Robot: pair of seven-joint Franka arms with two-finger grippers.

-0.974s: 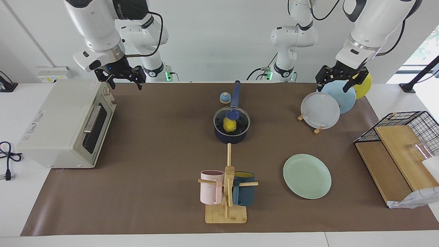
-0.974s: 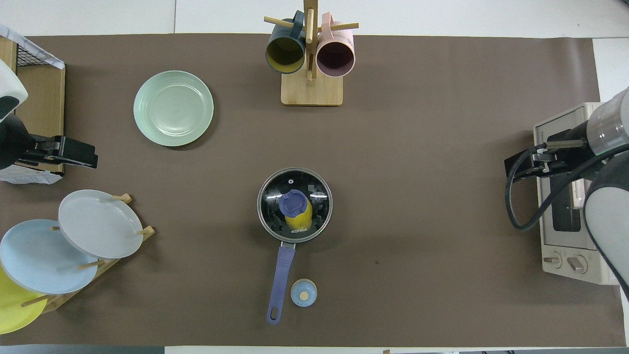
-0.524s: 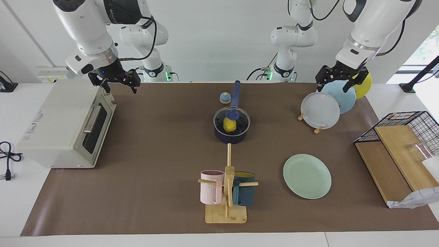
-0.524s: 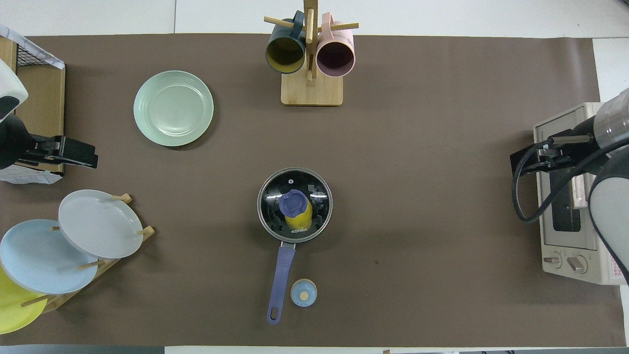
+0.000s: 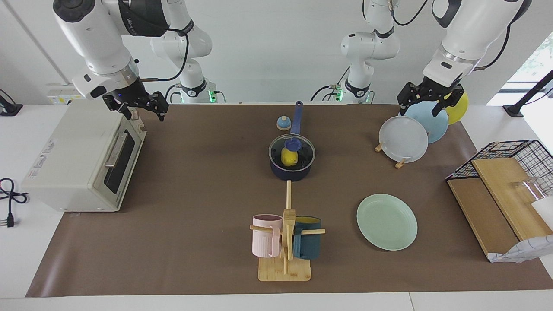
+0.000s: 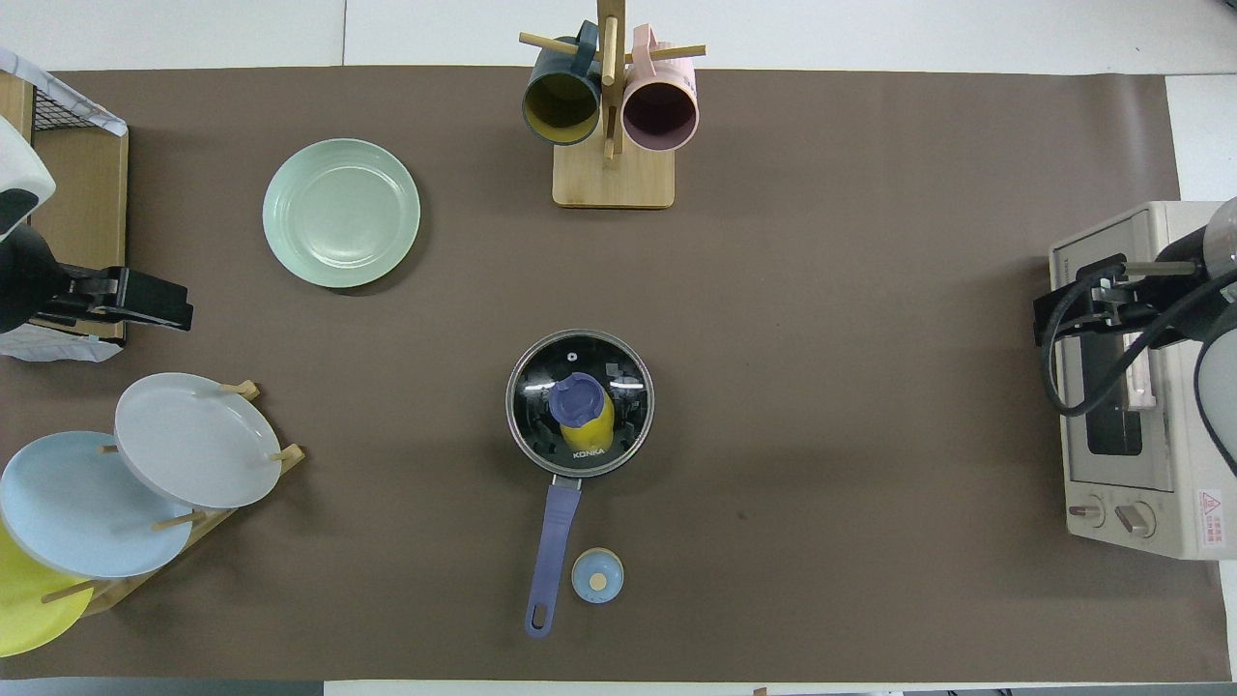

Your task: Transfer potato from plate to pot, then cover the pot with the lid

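Facing view: the pot (image 5: 291,166) is seen at the centre of the frame on the brown tabletop (image 5: 207,181), its long handle pointing up toward the robots, with the potato (image 5: 288,157) inside it and the glass lid (image 5: 292,150) seated on its rim. In the overhead view the potato (image 6: 594,425) is seen through the lid (image 6: 580,403), partly covered by the blue knob. The mint-green plate (image 5: 386,221) lies flat at the lower right of the frame, with nothing on it. The left gripper (image 5: 425,105) is held at the upper right of the frame over the upright plates in the rack (image 5: 402,163), its fingers apart and nothing between them. The right gripper (image 5: 140,111) is held at the upper left, over the edge of the toaster oven (image 5: 82,157), fingers likewise apart and holding nothing. A small bell (image 5: 283,123) is seen beside the pot's handle, and a mug stand (image 5: 285,259) at the lower centre.
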